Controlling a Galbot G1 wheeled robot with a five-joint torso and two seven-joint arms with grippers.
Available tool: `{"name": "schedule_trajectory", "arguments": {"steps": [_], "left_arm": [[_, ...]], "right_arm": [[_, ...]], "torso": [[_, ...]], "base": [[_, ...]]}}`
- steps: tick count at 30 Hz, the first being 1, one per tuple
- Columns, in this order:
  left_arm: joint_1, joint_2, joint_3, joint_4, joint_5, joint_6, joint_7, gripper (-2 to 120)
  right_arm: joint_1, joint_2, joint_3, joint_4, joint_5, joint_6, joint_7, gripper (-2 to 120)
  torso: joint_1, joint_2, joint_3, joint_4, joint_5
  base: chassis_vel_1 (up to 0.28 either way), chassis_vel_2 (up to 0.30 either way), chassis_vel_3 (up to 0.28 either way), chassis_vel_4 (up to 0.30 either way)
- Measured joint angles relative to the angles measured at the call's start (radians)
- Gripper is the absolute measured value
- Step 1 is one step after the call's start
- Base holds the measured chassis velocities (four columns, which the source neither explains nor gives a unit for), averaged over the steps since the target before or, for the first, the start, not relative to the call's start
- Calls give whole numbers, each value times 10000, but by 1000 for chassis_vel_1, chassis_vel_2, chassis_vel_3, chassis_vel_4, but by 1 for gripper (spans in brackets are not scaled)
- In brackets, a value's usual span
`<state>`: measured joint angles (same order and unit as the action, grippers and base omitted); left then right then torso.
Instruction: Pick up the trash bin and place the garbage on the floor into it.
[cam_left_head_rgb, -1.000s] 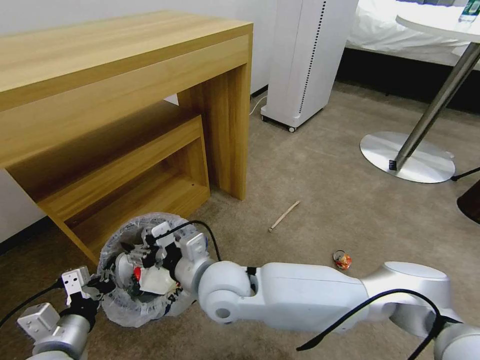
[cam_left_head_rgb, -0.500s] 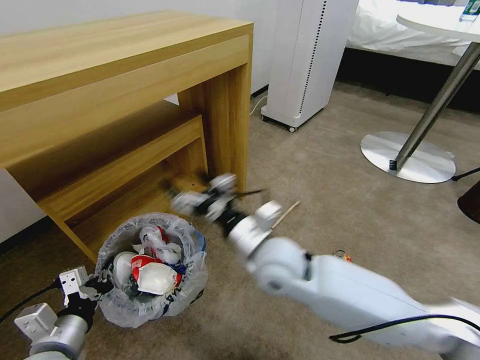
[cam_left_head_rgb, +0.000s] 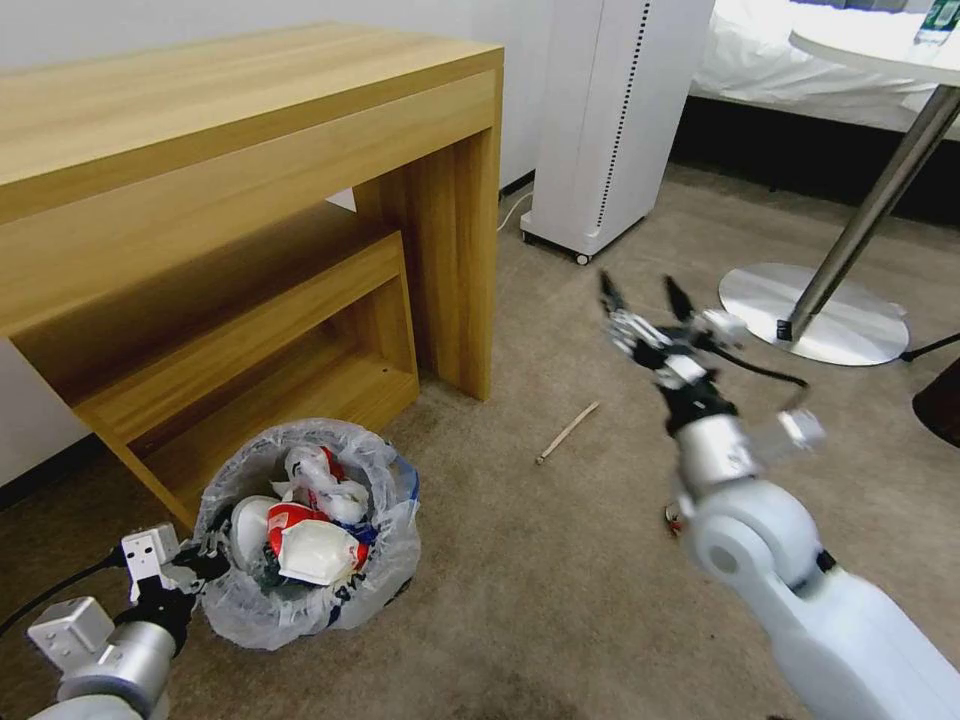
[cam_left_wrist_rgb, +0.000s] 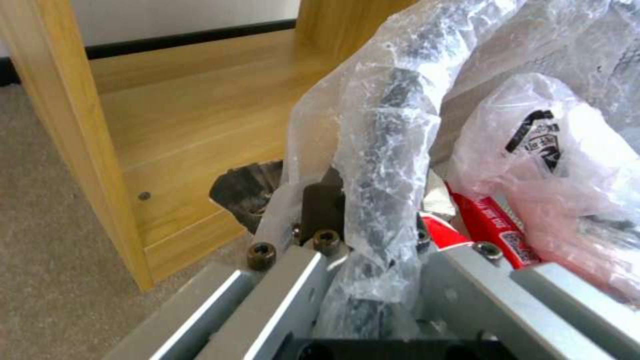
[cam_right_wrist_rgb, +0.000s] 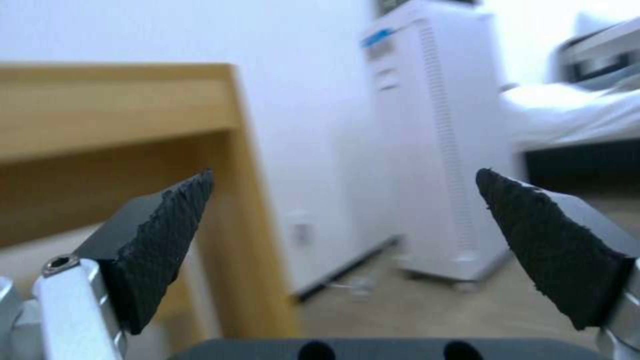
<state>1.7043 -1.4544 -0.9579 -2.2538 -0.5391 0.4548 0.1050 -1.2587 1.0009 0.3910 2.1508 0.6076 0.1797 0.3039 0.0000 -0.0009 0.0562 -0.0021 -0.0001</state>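
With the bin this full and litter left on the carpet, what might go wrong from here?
The trash bin is filled to below its rim, but added litter may still spill. The left end effector pinches rim and thin bag; the liner might tear or slip. The stick lies flat, hard for the open right end effector to grasp.

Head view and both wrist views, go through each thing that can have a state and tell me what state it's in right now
trash bin: upright on the carpet, bag-lined, partly full of litter.
left gripper: jaws shut on the bin's bagged rim.
right gripper: raised above the floor, jaws wide apart, empty.
wooden stick: lying flat on the carpet, not yet binned.
crushed can: on the carpet, mostly hidden behind the right arm.
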Motion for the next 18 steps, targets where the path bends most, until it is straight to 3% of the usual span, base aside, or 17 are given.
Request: {"name": "schedule_trajectory", "arguments": {"steps": [4, 7, 18], "left_arm": [[3, 91, 52, 9, -1, 1, 19, 1], [19, 223, 160, 31, -2, 1, 88, 1], [194, 572, 273, 133, 10, 9, 261, 1]], "right_arm": [[-911, 405, 510, -59, -788, 36, 272, 100], [-1579, 1166, 1051, -413, -1598, 598, 33, 100], [-2364, 2173, 1256, -575, -2475, 1121, -325, 100]], "torso": [[0, 0, 1, -2, 1], [0, 0, 1, -1, 1], [0, 0, 1, 1, 0]], "base": [[0, 0, 0, 0], [0, 0, 0, 0], [0, 0, 0, 0]]}}
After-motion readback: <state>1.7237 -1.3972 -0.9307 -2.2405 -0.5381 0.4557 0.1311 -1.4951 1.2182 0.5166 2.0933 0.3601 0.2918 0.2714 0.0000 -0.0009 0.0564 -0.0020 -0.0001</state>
